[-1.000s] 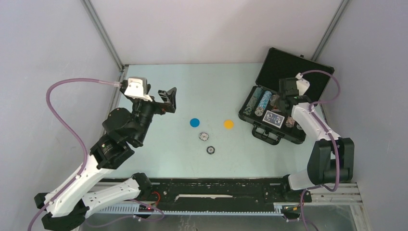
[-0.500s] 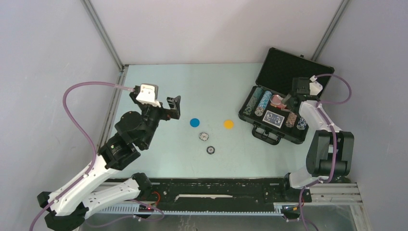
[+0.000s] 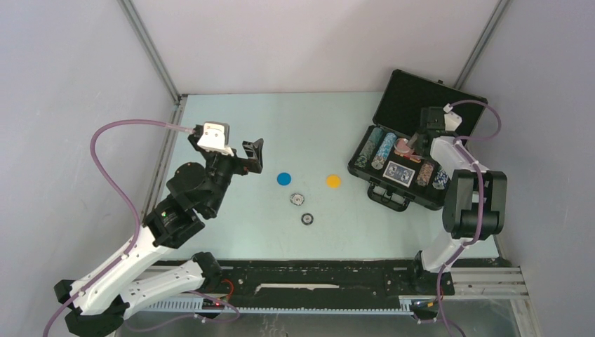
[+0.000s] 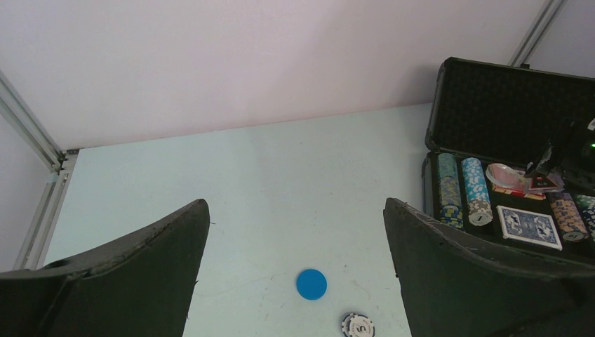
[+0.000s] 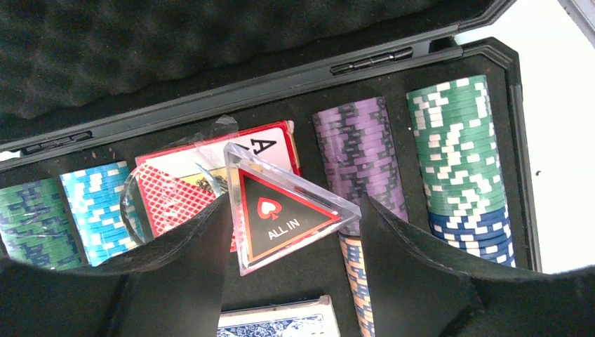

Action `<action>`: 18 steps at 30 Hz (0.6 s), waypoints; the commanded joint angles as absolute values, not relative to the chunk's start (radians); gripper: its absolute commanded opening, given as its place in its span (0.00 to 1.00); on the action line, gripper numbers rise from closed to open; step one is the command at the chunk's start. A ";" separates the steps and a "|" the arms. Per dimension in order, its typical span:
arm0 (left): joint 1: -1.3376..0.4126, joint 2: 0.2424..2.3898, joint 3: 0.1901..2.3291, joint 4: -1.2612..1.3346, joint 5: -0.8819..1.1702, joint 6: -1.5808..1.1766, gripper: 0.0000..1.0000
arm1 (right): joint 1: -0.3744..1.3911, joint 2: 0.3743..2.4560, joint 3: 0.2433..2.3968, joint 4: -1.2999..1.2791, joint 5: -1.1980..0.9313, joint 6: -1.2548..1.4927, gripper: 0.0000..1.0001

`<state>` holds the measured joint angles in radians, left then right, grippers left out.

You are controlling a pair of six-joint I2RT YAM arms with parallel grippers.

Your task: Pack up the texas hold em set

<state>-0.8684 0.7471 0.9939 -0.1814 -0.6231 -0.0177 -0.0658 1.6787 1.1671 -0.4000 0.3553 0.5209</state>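
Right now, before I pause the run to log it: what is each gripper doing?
Left gripper: open, holding nothing.
Right gripper: closed on the clear ALL IN triangle.

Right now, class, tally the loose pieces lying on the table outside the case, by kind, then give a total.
Blue disc: 1
Orange disc: 1
Chips: 2
Total: 4
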 commanded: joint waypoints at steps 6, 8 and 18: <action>-0.867 0.736 0.966 -0.140 -0.626 -0.005 1.00 | -0.039 1.766 1.281 -0.398 0.419 0.460 0.66; -0.867 0.737 0.965 -0.140 -0.624 -0.006 1.00 | -0.037 1.782 1.291 -0.399 0.423 0.455 0.68; -0.867 0.742 0.964 -0.140 -0.618 -0.008 1.00 | -0.026 1.810 1.316 -0.414 0.423 0.443 0.84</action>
<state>-0.8684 0.7452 0.9939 -0.1806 -0.6224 -0.0181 -0.0395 1.7981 1.2823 -0.4004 0.3981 0.4671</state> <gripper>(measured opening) 0.996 0.817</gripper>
